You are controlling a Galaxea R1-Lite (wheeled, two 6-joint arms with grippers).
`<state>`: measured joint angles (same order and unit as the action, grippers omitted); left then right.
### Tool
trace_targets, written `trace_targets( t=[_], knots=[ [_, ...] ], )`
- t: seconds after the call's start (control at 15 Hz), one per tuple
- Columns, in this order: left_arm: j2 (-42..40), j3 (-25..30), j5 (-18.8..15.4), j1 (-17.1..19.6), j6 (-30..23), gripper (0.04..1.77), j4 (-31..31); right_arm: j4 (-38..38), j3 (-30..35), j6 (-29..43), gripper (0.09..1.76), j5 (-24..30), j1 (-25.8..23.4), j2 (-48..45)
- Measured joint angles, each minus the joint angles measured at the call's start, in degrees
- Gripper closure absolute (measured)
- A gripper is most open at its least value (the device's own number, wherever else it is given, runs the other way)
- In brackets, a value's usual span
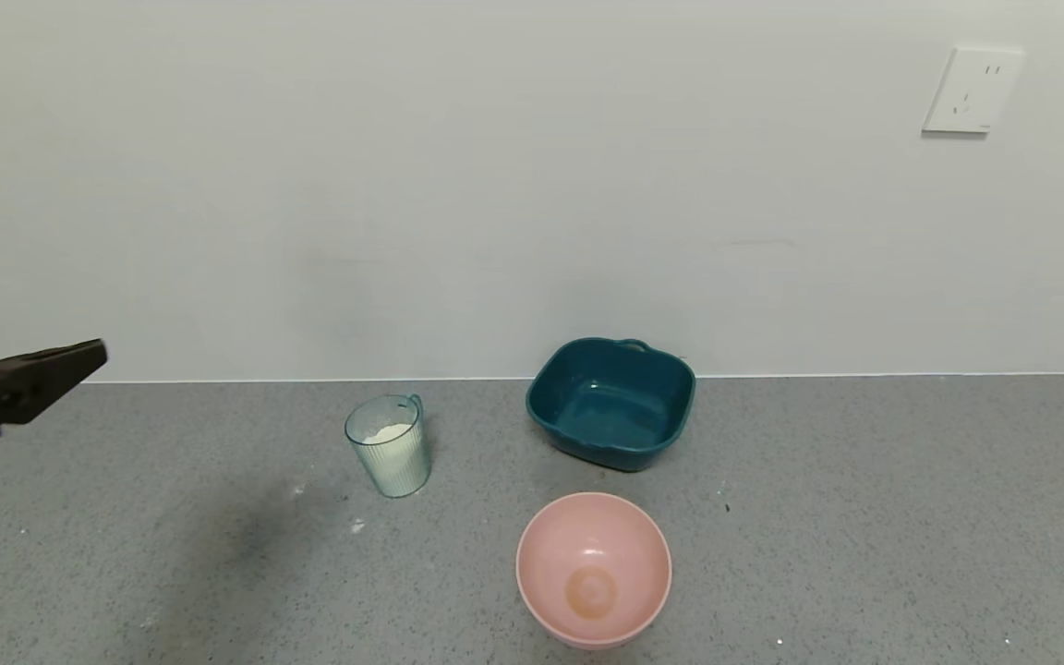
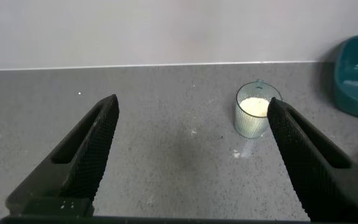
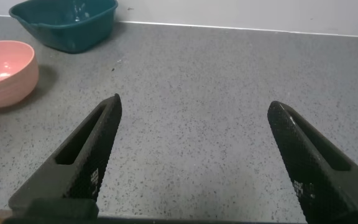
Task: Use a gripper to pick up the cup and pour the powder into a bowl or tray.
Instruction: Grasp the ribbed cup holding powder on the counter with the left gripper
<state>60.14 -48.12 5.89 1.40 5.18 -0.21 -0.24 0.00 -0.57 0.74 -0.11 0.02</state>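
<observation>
The cup (image 1: 389,445) is a ribbed pale blue-green plastic cup with a handle. It stands upright on the grey counter, left of centre. White powder (image 1: 391,432) fills its lower part. The pink bowl (image 1: 541,545) sits empty in front, to the cup's right. My left gripper (image 1: 93,358) hovers at the far left, well away from the cup. In the left wrist view it is open (image 2: 192,102) and empty, with the cup (image 2: 253,118) and powder (image 2: 255,106) ahead by one fingertip. My right gripper (image 3: 194,106) is open and empty over bare counter, out of the head view.
A dark teal squarish tub (image 1: 652,434) with handles stands empty by the wall, behind the pink bowl; it also shows in the left wrist view (image 2: 356,74). The right wrist view shows the bowl (image 3: 5,71) and tub (image 3: 67,22). Small powder specks (image 1: 356,526) lie near the cup.
</observation>
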Motion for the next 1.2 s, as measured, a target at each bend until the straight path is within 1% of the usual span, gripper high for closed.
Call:
trace_targets(
  t=[0.07,0.2,0.33,0.4,0.53,0.8,0.87,0.93,1.07,1.2],
  knots=[
    [4.9,-2.4,0.0,0.0,0.1,0.09,0.1,0.0,0.0,0.0,0.14,0.0,0.0,0.0],
    [12.5,-5.0,-0.8,-1.0,0.2,0.09,0.4,0.0,0.0,0.0,0.14,0.0,0.0,0.0],
    [17.7,-4.5,-3.5,-3.4,0.2,0.09,0.8,0.0,0.0,0.0,0.14,0.0,0.0,0.0],
    [19.5,-3.6,-3.9,-4.5,0.2,0.09,0.8,0.0,0.0,0.0,0.14,0.0,0.0,0.0],
    [21.9,-1.2,-4.1,-6.8,0.2,0.09,0.7,0.0,0.0,0.0,0.14,0.0,0.0,0.0],
    [24.2,3.2,-4.4,-11.0,0.2,0.09,0.3,0.0,0.0,0.0,0.14,0.0,0.0,0.0],
    [24.8,4.0,-5.0,-11.8,-0.2,0.09,0.1,0.0,0.0,0.0,0.14,0.0,0.0,0.0],
    [25.2,4.7,-6.4,-12.3,-0.5,0.09,0.0,0.0,0.0,0.0,0.14,0.0,0.0,0.0],
    [25.9,6.1,-10.5,-12.7,-1.5,0.09,-0.1,0.0,0.0,0.0,0.14,0.0,0.0,0.0],
    [27.1,7.3,-11.1,-12.8,-3.5,0.09,-0.9,0.0,0.0,0.0,0.14,0.0,0.0,0.0]
  ],
)
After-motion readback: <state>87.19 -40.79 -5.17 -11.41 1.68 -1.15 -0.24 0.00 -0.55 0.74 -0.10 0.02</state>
